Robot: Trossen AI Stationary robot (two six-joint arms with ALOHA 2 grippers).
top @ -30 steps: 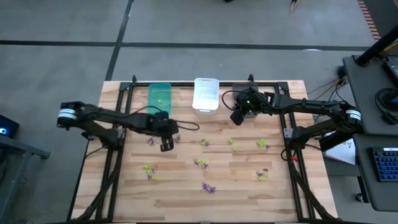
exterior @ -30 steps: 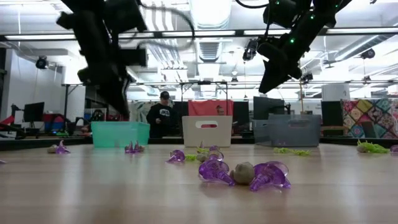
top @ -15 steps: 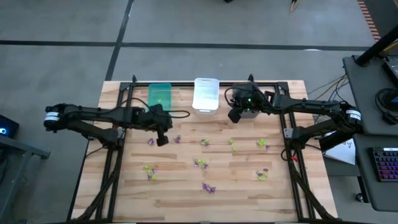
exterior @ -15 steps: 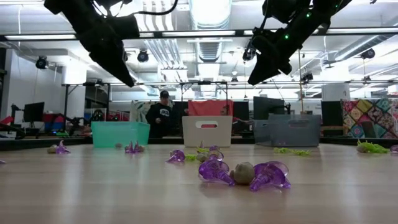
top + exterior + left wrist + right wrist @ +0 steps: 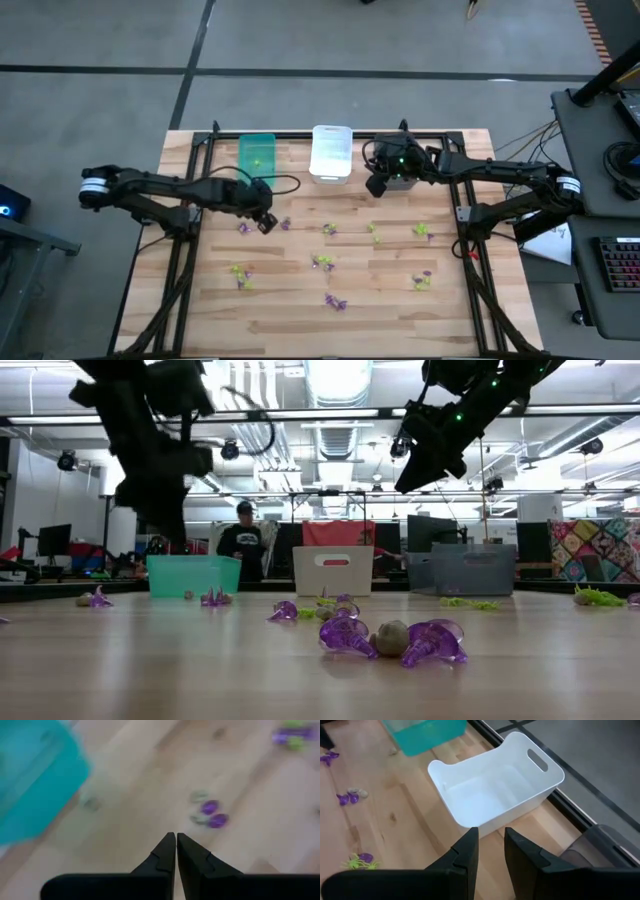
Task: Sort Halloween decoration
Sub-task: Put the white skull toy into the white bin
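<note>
While both arms reach over the wooden desk [image 5: 300, 290], the Halloween decoration [image 5: 322, 262] lies scattered on its boards: small purple and yellow-green spiky pieces, spread across the middle and the near part of the desk, none of them between any jaws. Seen from desk height, a purple cluster [image 5: 390, 639] with a greyish round piece lies closest to the camera, and more purple pieces lie farther back.

At the far edge stand three bins in a row: the green bin [image 5: 257, 153], the white bin [image 5: 331, 152] and the dark grey bin [image 5: 462, 571], which the right arm mostly covers from above.

The left gripper [image 5: 266, 222] hangs above the desk just in front of the green bin, near a purple piece [image 5: 285, 223]. Its jaws are pressed together with nothing between them, as the left wrist view shows [image 5: 175, 851].

The right gripper [image 5: 378, 187] is held high between the white bin and the dark grey bin. Its jaws stand a little apart, a narrow gap, and I see nothing held in them [image 5: 491, 851]; they point toward the white bin [image 5: 495, 785].

A person [image 5: 242, 546] stands in the room behind the desk.
</note>
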